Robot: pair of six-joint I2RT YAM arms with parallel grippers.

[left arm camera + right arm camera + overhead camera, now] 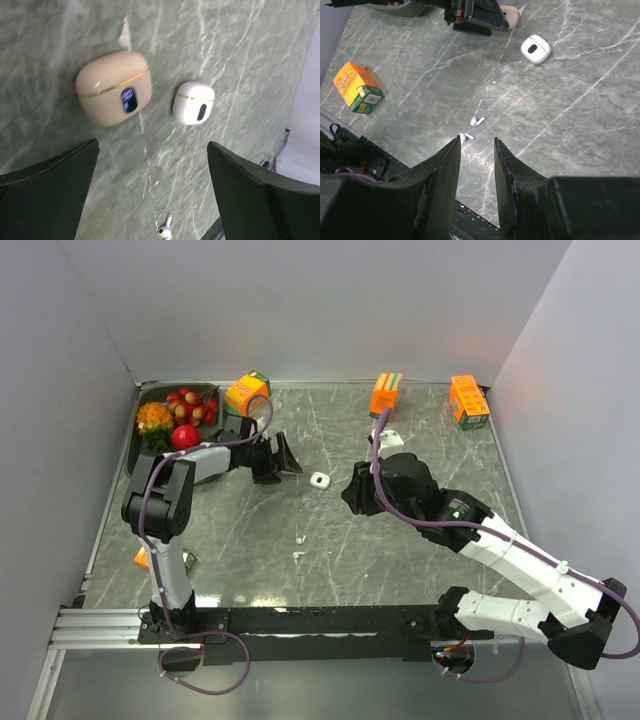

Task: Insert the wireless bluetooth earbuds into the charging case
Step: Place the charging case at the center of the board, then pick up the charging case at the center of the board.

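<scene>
The tan charging case (114, 87) lies closed on the marble table, just ahead of my left gripper (152, 145), which is open, empty and hovering above it. In the top view the left gripper (284, 456) hides this case. A smaller white case (193, 102) lies beside it and also shows in the top view (320, 479). Two white earbuds (300, 538) (297, 556) lie loose nearer the table's front. In the right wrist view they (477, 120) (466, 136) lie just beyond my right gripper (476, 139), which is open, empty and above the table. One earbud (165, 231) shows in the left wrist view.
Orange cartons stand at the back (247, 392) (385, 395) (469, 400), and another (357, 86) lies near the left arm's base. A dark tray of toy fruit (180, 412) sits at the back left. A small white part of the right arm shows behind the right gripper (355, 490). Walls enclose three sides.
</scene>
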